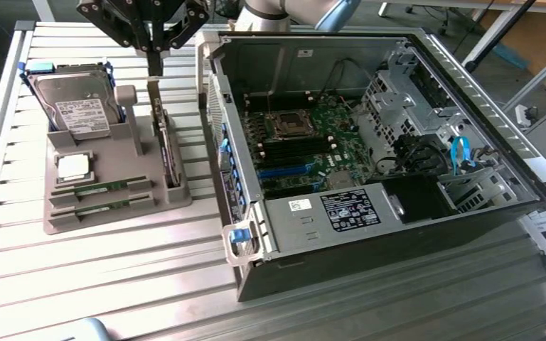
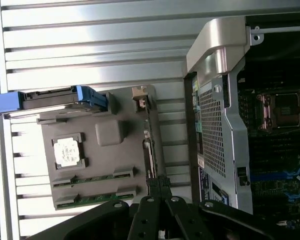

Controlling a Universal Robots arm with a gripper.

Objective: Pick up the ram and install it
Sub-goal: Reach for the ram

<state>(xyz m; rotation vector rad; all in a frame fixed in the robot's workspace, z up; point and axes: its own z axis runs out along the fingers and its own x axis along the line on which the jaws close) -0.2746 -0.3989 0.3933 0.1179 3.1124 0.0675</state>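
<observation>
In the exterior view, we see the hand (image 1: 154, 71) hanging over the exterior view's left part of the slatted bench (image 1: 111, 284), its fingers pressed together and nothing between them. Its tips are just above the upright end of a dark expansion card (image 1: 164, 145) standing on edge in a gray holder (image 1: 111, 217); we cannot tell whether they touch it. One ram stick (image 1: 99, 187) stands on its long edge in a slot of that holder, and a second ram stick (image 1: 91, 207) stands in the slot just beside it, both well apart from the hand. In the same holder sit a square processor chip (image 1: 72, 167) and a hard drive (image 1: 74, 99). To the exterior view's right an open computer case (image 1: 463, 78) lies on its side with the motherboard (image 1: 311, 135) exposed. In the wrist view, we look past the closed hand (image 2: 157, 181) onto the holder (image 2: 100, 160): the fingertips overlap one end of the card (image 2: 150, 150), the ram stick (image 2: 97, 178) and second ram stick (image 2: 95, 198) stand parallel in their slots, near the processor chip (image 2: 68, 151), with the case (image 2: 215, 50) beside the holder.
</observation>
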